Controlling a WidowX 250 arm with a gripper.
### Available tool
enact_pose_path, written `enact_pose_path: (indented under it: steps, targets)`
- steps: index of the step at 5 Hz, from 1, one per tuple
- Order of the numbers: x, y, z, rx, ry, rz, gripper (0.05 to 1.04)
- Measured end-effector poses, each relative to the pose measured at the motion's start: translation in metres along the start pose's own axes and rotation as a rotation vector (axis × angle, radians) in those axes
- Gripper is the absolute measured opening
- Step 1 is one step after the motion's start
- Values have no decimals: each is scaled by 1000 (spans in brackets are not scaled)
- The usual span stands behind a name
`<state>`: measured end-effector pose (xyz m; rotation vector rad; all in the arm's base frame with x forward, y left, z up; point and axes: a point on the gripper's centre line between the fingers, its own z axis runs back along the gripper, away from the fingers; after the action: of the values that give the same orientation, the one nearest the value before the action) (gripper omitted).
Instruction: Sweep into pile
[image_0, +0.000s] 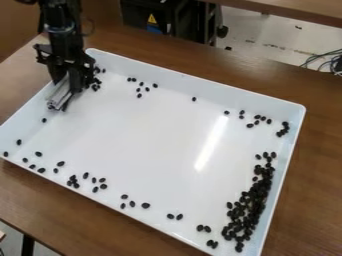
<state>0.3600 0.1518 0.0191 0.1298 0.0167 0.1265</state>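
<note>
The end effector (69, 85) hangs over the upper-left corner of the white tray (220, 91), pinching a grey tool (59, 96). The beans (248, 206) are heaped thickest inside the tray, along its right side toward the near corner; others lie scattered by the near, left and far walls, with a small cluster just beside the end effector. The tray's raised walls bound them on every side. The tray sits on a brown bench (143, 52). Behind it stand a black cabinet (177, 22) and, at upper right, another bench (294, 9), with dark cables (324, 61) near the right edge.
</note>
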Motion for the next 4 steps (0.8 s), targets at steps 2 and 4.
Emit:
enact_pose_path:
  steps: [2,4]
  targets:
    - [3,-4,-8,15,8,-54,354]
    - [12,-22,-13,37,22,-108,354]
